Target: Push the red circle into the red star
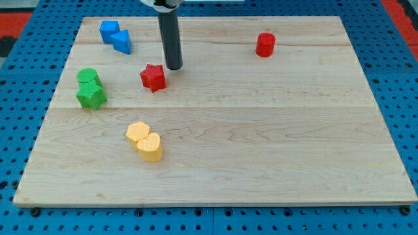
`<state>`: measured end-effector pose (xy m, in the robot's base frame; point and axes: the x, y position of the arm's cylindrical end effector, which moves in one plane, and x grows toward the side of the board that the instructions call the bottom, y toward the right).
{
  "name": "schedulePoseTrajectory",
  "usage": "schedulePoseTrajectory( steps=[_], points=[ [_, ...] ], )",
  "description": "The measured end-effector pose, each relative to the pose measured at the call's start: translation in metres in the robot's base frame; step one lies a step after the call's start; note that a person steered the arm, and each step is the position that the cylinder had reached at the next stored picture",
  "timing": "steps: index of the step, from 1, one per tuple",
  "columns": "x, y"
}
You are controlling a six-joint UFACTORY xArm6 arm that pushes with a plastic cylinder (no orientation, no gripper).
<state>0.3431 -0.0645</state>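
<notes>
The red circle (265,44), a short cylinder, stands on the wooden board near the view's top right. The red star (153,78) lies left of centre in the upper half. My tip (174,66) rests on the board just right of and slightly above the red star, close to it, with a small gap. The red circle is far to the right of my tip. The dark rod rises straight up out of the view's top.
A blue cube (108,30) and a blue triangle block (121,42) sit together at the top left. A green circle (87,77) and green star (91,96) touch at the left. A yellow hexagon (138,132) and yellow heart (150,147) touch at lower left. The board (294,143) lies on a blue perforated table.
</notes>
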Motion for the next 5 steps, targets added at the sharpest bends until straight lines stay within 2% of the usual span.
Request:
schedulePoseTrajectory(
  steps=[2,3,4,5],
  points=[
    [0.038,-0.057],
    [0.042,-0.057],
    [0.044,0.01],
    [0.041,0.128]
  ],
)
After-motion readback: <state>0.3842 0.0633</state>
